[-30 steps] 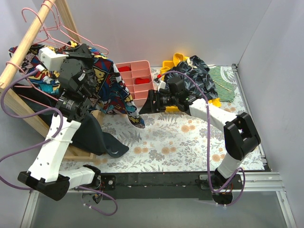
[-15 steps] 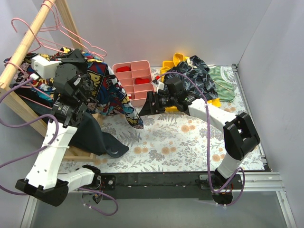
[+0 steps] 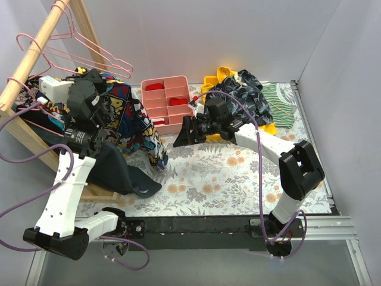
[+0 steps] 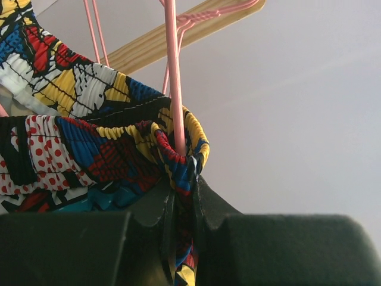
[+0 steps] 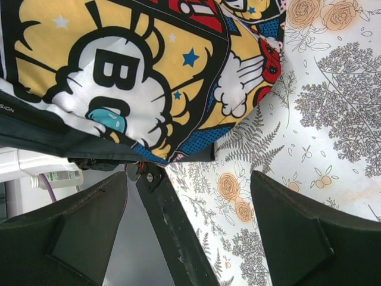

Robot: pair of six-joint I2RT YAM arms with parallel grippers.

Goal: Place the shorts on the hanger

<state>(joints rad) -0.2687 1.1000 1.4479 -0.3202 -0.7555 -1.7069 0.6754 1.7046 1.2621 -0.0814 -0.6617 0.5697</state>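
The comic-print shorts [image 3: 136, 122] hang from my left gripper [image 3: 88, 80] beside the wooden rail, and their leg trails down to the floral table. In the left wrist view the gripper [image 4: 181, 190] is shut on the elastic waistband of the shorts [image 4: 89, 149]. A pink wire of the hanger [image 4: 173, 77] runs down into the waistband fold just above the fingertips. Several pink hangers [image 3: 77, 50] hang on the rail. My right gripper [image 3: 181, 132] is open and empty, low over the table right of the shorts' hem. It also shows in the right wrist view [image 5: 187, 202], with the shorts [image 5: 137, 65] just beyond it.
The pale wooden rail frame [image 3: 33, 59] stands at the left, with a black garment [image 3: 122, 173] draped over its base. A pink compartment tray [image 3: 169, 101] sits at the back middle. A dark navy leafy garment [image 3: 247, 92], yellow items [image 3: 217, 76] and a green striped cloth [image 3: 280, 101] lie at the back right.
My left gripper has moved down and left toward the rail with the shorts. The shorts' hanging leg has swung left, away from the tray. My right gripper has barely moved.
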